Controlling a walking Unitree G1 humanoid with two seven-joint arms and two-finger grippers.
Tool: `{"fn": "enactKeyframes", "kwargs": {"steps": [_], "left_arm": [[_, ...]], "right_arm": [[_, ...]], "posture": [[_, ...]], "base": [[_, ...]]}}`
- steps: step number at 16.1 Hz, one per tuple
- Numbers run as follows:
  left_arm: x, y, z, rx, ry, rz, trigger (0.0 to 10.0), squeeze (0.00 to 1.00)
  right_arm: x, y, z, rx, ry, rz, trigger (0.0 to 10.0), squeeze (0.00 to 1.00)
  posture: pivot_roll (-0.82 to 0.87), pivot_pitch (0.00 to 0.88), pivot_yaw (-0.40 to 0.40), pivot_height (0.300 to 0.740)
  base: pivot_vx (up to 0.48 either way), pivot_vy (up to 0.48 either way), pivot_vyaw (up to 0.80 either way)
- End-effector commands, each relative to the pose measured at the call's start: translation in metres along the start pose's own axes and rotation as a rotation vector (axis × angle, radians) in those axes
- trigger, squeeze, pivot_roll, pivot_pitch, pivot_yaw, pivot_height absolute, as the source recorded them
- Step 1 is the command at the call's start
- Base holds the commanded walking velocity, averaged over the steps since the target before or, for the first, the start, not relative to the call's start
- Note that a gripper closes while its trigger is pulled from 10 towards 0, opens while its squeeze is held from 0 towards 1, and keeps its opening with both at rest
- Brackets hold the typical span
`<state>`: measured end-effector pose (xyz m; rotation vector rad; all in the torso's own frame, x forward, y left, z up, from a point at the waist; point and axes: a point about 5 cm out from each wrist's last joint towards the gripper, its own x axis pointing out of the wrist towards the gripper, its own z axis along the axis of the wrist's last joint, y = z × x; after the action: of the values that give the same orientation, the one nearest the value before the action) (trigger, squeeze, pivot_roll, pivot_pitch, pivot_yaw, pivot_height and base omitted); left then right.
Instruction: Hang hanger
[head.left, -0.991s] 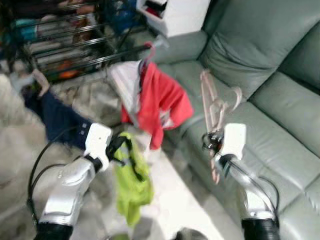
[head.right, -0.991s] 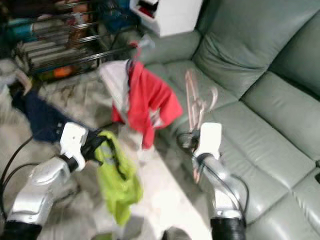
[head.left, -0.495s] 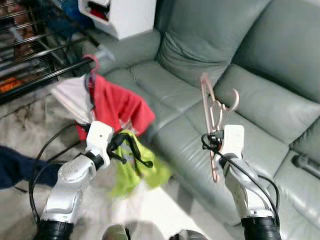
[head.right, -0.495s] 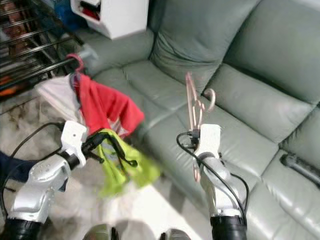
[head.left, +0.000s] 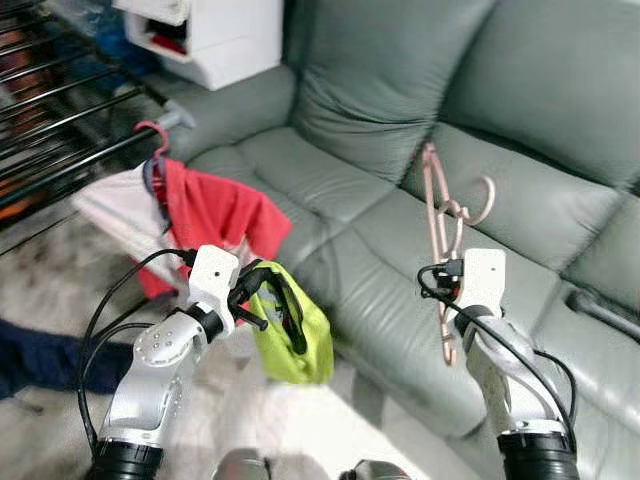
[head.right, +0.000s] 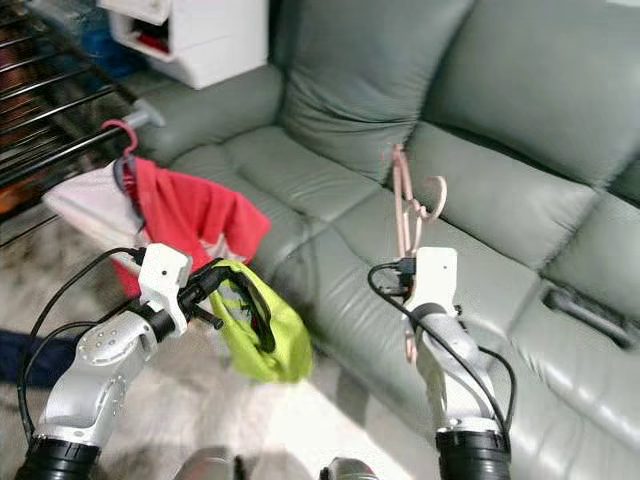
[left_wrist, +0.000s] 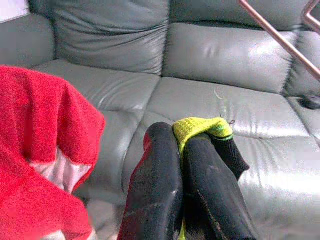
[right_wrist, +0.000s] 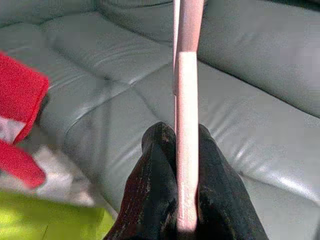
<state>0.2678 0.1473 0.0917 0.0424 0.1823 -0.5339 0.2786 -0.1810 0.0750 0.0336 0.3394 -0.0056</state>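
My right gripper (head.left: 447, 283) is shut on a pink hanger (head.left: 440, 215), held upright in front of the grey sofa (head.left: 420, 110); its hook points right. In the right wrist view the hanger bar (right_wrist: 186, 125) sits clamped between the black fingers (right_wrist: 150, 200). My left gripper (head.left: 270, 290) is shut on a lime-green garment (head.left: 295, 345) that dangles below it; the left wrist view has the green cloth (left_wrist: 200, 127) pinched between the fingers (left_wrist: 155, 190). A red garment (head.left: 215, 215) and a white one hang on a pink-hooked hanger (head.left: 155, 140) from a black rack rail.
A black drying rack (head.left: 60, 110) with rails stands at the left. A white cabinet (head.left: 215, 35) sits behind the sofa arm. Dark blue cloth (head.left: 30, 355) hangs above the pale floor at the left. A dark object (head.left: 600, 310) rests on the sofa at the right.
The camera has swung right, toward the sofa, so the rack has slid left. The green garment swung and now hangs bunched. Both grippers keep their holds.
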Motion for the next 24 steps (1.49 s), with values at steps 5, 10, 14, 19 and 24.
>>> {"fn": "enactKeyframes", "kwargs": {"steps": [5,10,14,19,24], "left_arm": [[0.000,0.003,0.005,0.031,-0.007,0.009,10.0,0.00],[0.000,0.007,0.007,0.049,-0.013,0.069,10.0,0.00],[0.013,0.041,0.019,0.093,-0.007,0.384,10.0,0.00],[0.031,0.081,0.037,0.156,0.064,0.630,10.0,0.00],[0.048,0.060,0.049,0.214,0.051,0.345,10.0,0.00]], "right_arm": [[0.001,0.004,0.001,0.004,-0.007,0.010,10.0,0.00],[0.002,0.006,0.001,0.003,-0.005,0.016,10.0,0.00],[0.004,0.014,0.003,-0.023,-0.007,0.094,10.0,0.00],[0.003,0.019,0.015,-0.065,-0.034,0.246,10.0,0.00],[-0.017,0.027,0.006,-0.338,0.090,0.627,10.0,0.00]], "posture": [[-0.03,0.034,-0.025,0.740],[-0.03,0.044,-0.030,0.740],[-0.02,0.046,-0.027,0.740],[-0.03,0.032,-0.011,0.740],[-0.03,0.020,0.010,0.740]], "base": [[0.000,0.480,-0.14],[0.000,0.055,0.00],[0.000,0.000,0.00],[0.000,0.000,0.00],[0.000,0.000,0.00]]}}
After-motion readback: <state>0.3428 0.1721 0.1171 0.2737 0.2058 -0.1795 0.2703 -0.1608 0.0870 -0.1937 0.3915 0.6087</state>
